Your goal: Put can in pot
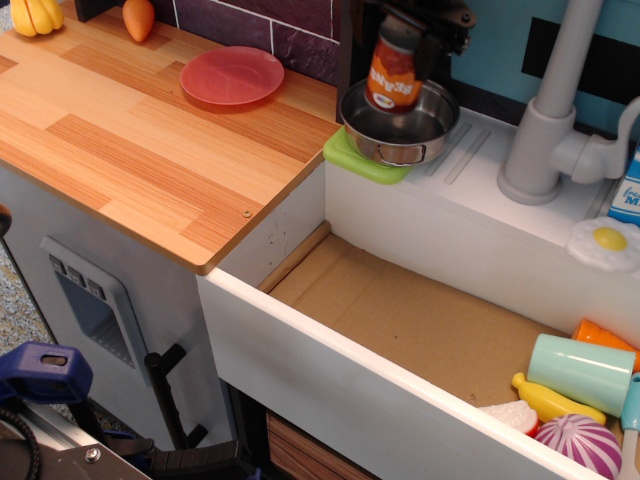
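Note:
The can (391, 76), with an orange-red label and grey top, stands upright in the air, its bottom low over the open mouth of the pot. The shiny steel pot (432, 128) sits on a green mat (358, 160) at the sink's back left corner. My black gripper (404, 34) comes down from the top edge and is shut on the can's upper part. I cannot tell whether the can's base touches the pot's floor.
A red plate (232, 76) lies on the wooden counter (150, 150) left of the pot. A grey faucet (545, 130) stands to the right. The sink basin (420, 320) holds a mint-green cup (580, 372) and toy food at its right end.

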Tool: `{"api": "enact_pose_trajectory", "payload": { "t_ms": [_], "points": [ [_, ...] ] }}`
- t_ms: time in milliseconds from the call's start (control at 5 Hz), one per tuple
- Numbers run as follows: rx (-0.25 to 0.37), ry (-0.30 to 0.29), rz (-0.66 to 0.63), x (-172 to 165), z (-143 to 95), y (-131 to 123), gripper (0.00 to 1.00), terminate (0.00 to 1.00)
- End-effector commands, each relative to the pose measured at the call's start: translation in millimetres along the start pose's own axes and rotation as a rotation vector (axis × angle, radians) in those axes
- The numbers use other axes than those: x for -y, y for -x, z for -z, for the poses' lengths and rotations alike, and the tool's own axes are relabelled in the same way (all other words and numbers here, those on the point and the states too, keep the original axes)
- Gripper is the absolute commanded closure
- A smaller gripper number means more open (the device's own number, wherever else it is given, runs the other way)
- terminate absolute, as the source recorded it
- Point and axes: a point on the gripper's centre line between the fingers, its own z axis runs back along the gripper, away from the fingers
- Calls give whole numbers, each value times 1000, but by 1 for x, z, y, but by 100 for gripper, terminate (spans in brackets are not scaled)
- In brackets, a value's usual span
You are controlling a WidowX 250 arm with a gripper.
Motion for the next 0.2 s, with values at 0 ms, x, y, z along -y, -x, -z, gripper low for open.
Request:
{"api": "enact_pose_trajectory", "payload": {
  "t_ms": [0],
  "points": [
    [59, 5, -8, -9, -6, -8, 0, 100]
  ]
}}
